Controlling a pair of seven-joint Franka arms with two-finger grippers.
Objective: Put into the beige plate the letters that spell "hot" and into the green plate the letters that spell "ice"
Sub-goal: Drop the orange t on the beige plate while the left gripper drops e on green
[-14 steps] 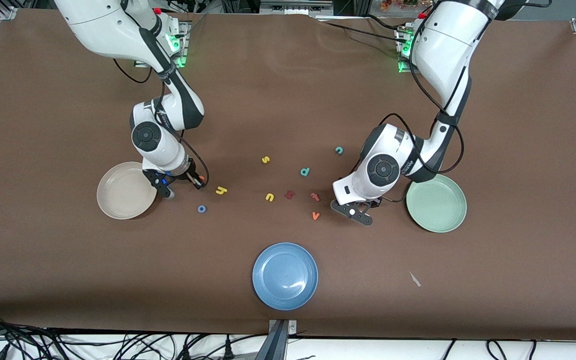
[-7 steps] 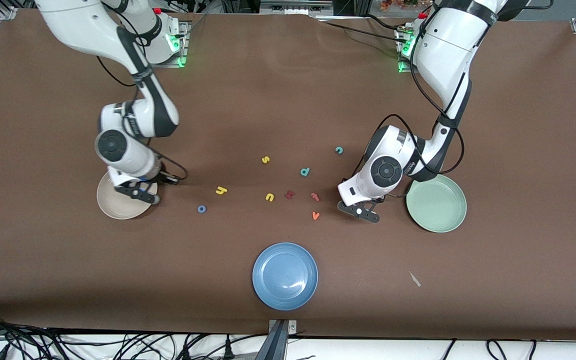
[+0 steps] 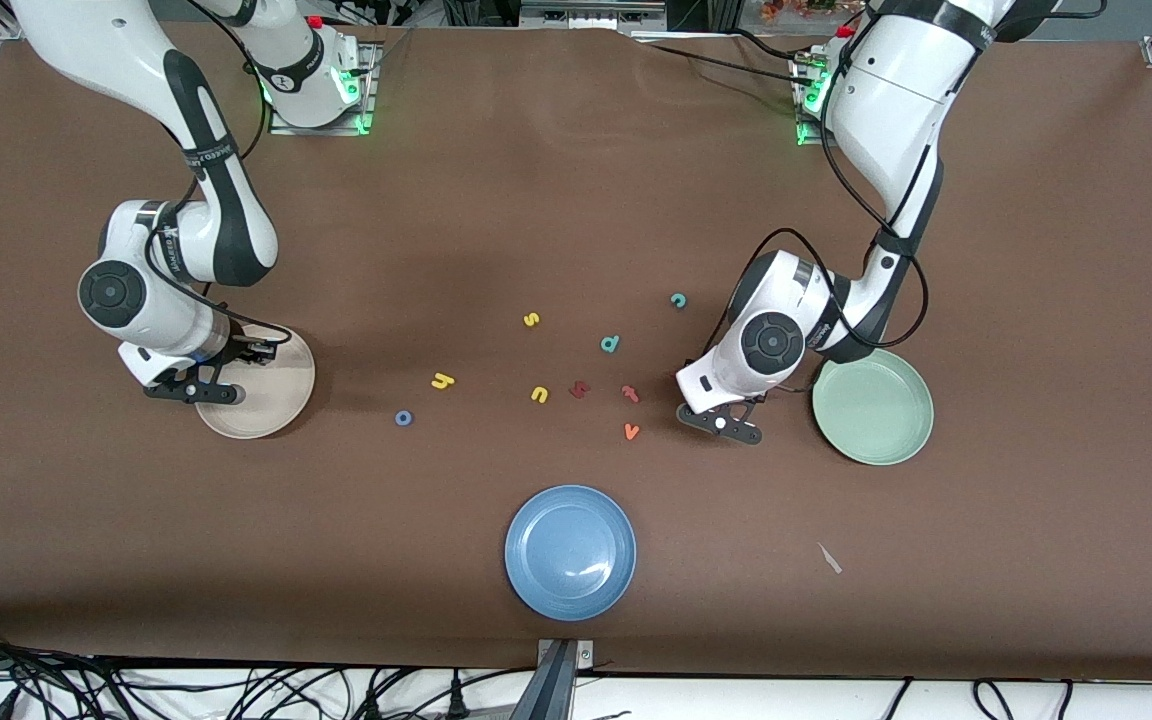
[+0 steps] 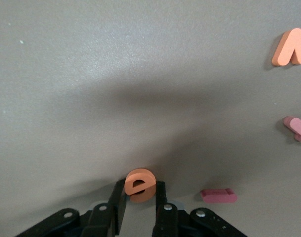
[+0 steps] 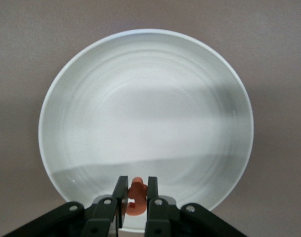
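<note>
Front camera sits high, facing the arms' bases, whole table in view. Right wrist camera looks close down on the beige plate, also seen from front. Left wrist camera close over tabletop beside the green plate.

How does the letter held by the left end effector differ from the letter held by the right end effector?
1. Shape: the left end effector grips a round orange "e"; the right end effector grips a hooked orange "t".
2. Place: the "e" is over bare brown table, beside a dark red bar "i"; the "t" is over the beige plate.
3. The beige plate below the "t" holds no letters; the green plate, which is meant for the "e", is apart from it.

Both are orange foam, pinched between two fingers.
</note>
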